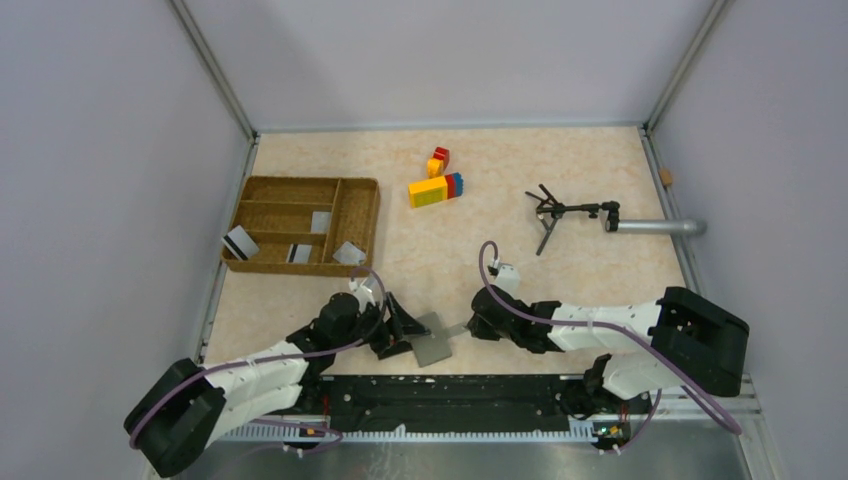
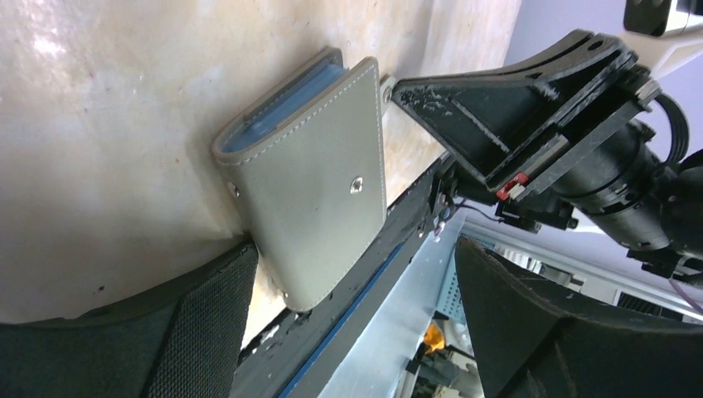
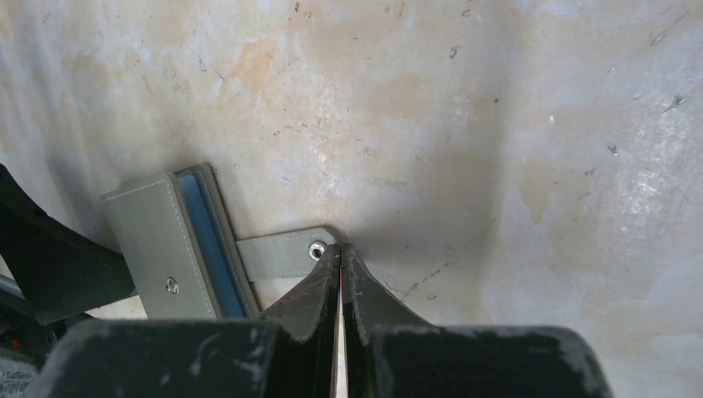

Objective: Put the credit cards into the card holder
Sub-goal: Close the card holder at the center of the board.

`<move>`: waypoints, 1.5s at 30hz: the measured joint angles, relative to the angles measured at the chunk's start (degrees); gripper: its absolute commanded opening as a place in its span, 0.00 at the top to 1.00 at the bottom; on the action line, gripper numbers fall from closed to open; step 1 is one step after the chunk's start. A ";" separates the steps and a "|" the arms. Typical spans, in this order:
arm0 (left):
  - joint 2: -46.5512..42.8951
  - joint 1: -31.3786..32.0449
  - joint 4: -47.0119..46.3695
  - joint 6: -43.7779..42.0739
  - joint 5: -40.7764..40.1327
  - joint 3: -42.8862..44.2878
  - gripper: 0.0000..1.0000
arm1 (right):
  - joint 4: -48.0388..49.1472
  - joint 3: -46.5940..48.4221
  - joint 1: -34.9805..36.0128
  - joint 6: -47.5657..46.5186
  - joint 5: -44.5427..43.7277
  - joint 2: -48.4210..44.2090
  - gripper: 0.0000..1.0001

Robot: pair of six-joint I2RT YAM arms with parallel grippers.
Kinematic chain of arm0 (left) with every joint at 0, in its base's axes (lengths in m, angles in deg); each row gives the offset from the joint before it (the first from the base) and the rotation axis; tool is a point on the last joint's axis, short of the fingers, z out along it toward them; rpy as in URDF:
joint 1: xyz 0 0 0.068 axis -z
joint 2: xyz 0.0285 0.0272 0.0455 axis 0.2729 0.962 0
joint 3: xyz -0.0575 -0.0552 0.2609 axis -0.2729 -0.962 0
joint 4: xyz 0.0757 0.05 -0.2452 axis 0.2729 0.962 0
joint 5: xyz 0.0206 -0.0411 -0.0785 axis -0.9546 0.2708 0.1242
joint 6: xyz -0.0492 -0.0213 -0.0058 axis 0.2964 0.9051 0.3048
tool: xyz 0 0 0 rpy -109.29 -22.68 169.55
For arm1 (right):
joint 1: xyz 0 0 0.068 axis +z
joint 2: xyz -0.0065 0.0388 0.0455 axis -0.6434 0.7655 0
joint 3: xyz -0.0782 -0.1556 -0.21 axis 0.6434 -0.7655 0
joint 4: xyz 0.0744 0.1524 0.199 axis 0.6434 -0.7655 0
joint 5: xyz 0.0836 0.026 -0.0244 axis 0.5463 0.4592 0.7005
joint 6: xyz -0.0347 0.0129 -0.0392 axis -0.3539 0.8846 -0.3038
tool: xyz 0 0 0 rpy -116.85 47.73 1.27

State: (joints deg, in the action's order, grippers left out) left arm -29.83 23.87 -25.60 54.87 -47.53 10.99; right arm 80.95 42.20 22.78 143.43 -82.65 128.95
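Observation:
The card holder (image 1: 432, 339) is a flat grey wallet lying folded near the table's front edge, with blue-grey inner panels (image 2: 278, 108) showing at its open side. Its strap (image 3: 278, 254) with a snap sticks out to the right. My left gripper (image 1: 397, 329) stands open just left of the wallet, and the wallet's near corner (image 2: 307, 282) sits between its fingers (image 2: 199, 332) without being pinched. My right gripper (image 3: 340, 249) is shut, its tips touching the end of the strap. Several silver-grey credit cards (image 1: 321, 221) lie in the wicker tray (image 1: 262, 186), one with a dark stripe (image 1: 237, 243).
Coloured toy bricks (image 1: 437, 186) sit at the back centre. A black tripod-like stand (image 1: 556, 212) and a grey cylinder (image 1: 655, 227) lie at the right. A black rail (image 1: 450, 395) runs along the near edge, just in front of the wallet.

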 measured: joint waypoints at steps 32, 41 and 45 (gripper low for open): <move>6.64 1.70 -13.42 -1.42 -9.88 -1.20 0.81 | 0.37 0.48 -0.02 0.04 -0.09 0.74 1.00; 7.52 1.88 -7.34 -4.20 -9.97 2.14 1.00 | 0.90 -1.53 -0.02 -2.21 1.55 -5.49 1.00; 8.37 2.51 -3.82 -6.34 -10.45 5.03 1.00 | 4.09 -2.60 -0.02 -3.26 2.60 -6.40 1.00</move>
State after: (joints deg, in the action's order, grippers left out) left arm -21.46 26.38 -29.42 48.53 -57.98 16.01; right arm 85.04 39.60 22.76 140.17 -80.05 122.55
